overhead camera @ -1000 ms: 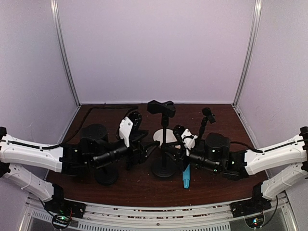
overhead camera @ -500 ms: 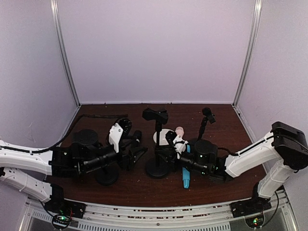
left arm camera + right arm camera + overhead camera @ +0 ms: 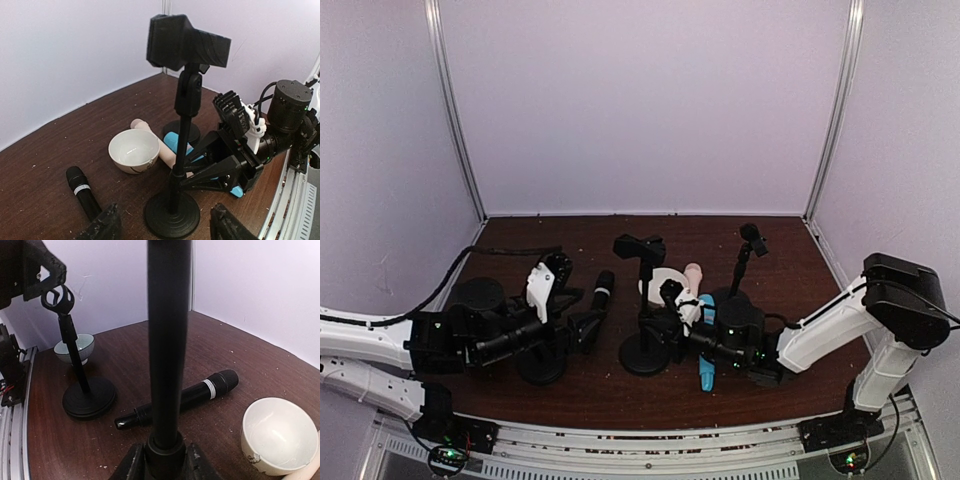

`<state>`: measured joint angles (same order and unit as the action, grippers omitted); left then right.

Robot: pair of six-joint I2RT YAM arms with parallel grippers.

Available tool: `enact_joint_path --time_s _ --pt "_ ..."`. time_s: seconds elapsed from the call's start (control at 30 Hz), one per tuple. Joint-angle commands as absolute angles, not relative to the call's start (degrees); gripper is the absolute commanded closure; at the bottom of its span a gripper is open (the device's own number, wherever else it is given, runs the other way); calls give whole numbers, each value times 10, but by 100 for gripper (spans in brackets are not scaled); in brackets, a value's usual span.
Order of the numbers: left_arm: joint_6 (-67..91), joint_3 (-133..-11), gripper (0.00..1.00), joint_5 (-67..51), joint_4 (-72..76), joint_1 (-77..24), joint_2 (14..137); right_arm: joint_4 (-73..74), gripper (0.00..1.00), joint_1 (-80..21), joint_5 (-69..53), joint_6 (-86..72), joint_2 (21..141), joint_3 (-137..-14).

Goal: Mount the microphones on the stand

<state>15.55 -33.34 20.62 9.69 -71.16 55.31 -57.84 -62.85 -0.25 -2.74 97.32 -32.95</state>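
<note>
The black stand [image 3: 644,300] with a clamp head [image 3: 640,246] stands mid-table; it also shows in the left wrist view [image 3: 181,150]. My right gripper [image 3: 669,318] is opening around its pole, jaws on both sides well above the base. My left gripper [image 3: 586,326] is open and empty, its fingertips [image 3: 106,226] straddling the stand's base [image 3: 171,216] from a short way off. The black microphone [image 3: 602,291] lies flat left of the stand [image 3: 186,397]. The cream-pink microphone [image 3: 692,275] and the light blue one [image 3: 707,370] lie right of the stand, partly under my right arm.
A white bowl [image 3: 665,284] sits behind the stand [image 3: 134,150]. A second stand [image 3: 748,250] rises at the right. A third stand with a ring clip [image 3: 75,357] and round base [image 3: 542,365] is by my left arm, with a pale blue bowl [image 3: 75,348] behind it.
My right gripper has moved left with the stand in its grip. My left arm has drawn back to the left, and the black microphone now lies on the table. The cream-pink microphone has come into view.
</note>
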Motion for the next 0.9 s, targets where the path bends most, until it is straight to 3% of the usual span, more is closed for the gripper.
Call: enact_joint_path --time_s 0.0,0.27,0.4,0.6,0.87 --pt "154 -338 38 211 103 -710 541 -621 65 -625 0 -48 939 -313" --pt "149 -347 37 224 85 -710 528 -494 47 -638 7 -93 816 -277" --pt "157 -349 36 233 70 -710 512 -319 46 -654 95 -168 733 -288" --pt "152 -358 36 220 23 -710 474 73 46 -698 236 -350 664 -368" --pt "142 -366 34 209 -41 -710 436 231 42 -727 219 -511 703 -393"
